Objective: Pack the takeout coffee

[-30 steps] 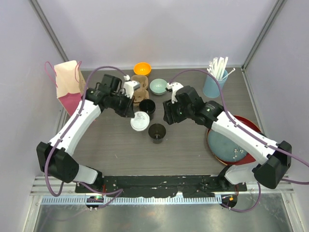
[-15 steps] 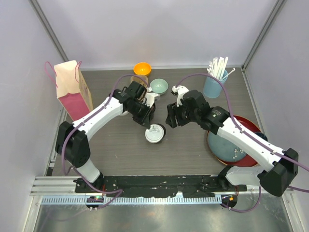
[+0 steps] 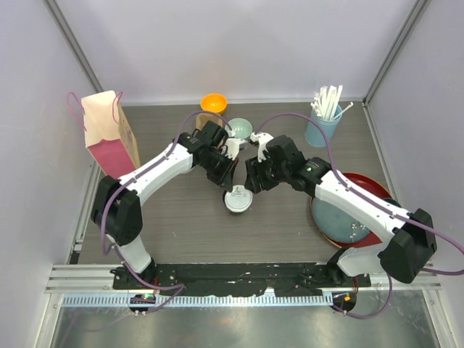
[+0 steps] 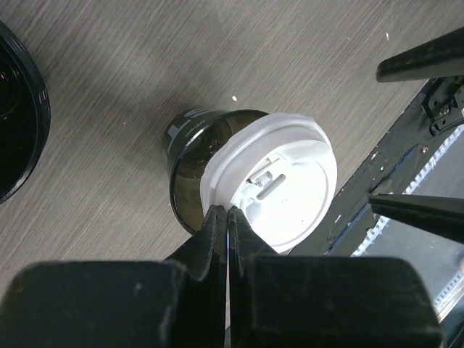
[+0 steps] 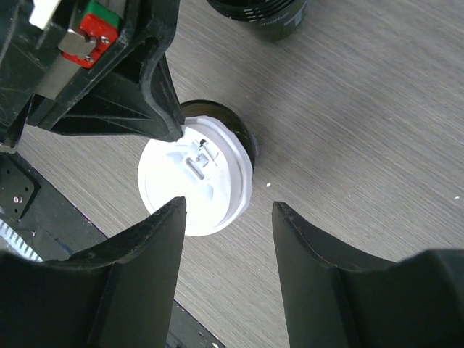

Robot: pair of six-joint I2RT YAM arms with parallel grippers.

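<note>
Paper bag (image 3: 109,135), kraft above and pink below, stands upright at the far left of the table (image 3: 174,225), well apart from the work; an orange bowl (image 3: 214,103) sits at the back, with a pale green bowl (image 3: 239,129) just in front of it and to its right

Your left gripper (image 4: 228,214) reaches into the middle of the table with its jaws pressed together on the rim of the white lid (image 4: 279,181); the lid lies askew over the mouth of a black paper cup (image 4: 190,156), pushed off to one side so that a crescent of the cup's open rim shows; the cup stands upright on the wood-grain surface near the table's centre; a second black cup (image 5: 259,16), open-topped, stands just behind it

Your right gripper (image 5: 228,205) reaches towards the same cup from the other side, jaws apart and holding nothing; its two fingers (image 5: 145,250) stop short of the lid, beside it, with a gap between

Further right, a light-blue tumbler (image 3: 319,130) of white straws stands at the back; a round red tray (image 3: 320,230) carrying a blue-grey plate (image 3: 337,217) lies under your right forearm
</note>
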